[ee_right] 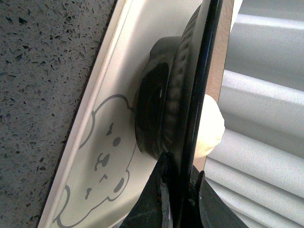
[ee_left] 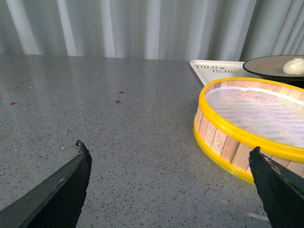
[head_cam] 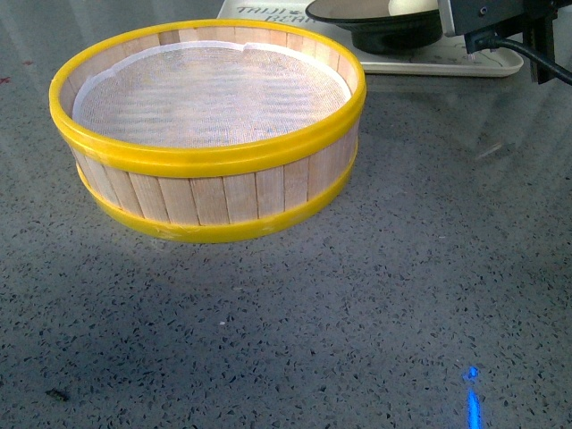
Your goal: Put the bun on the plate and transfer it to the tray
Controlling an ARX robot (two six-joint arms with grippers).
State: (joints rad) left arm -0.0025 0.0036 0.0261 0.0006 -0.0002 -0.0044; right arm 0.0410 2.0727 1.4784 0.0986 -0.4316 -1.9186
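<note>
The white bun lies on the tan-brown, black-rimmed plate. My right gripper is shut on the plate's rim, one finger on each side. The plate's black foot is over the cream tray with the bear face; I cannot tell whether it touches. In the front view the plate, the bun and the tray sit at the top edge, beside my right arm. My left gripper is open and empty above bare table, left of the basket. Its view also shows the plate and bun.
A yellow-rimmed wooden steamer basket with a white cloth liner stands mid-table in front of the tray, also seen as the basket from the left wrist. Grey speckled table surrounds it. Grey curtains hang behind.
</note>
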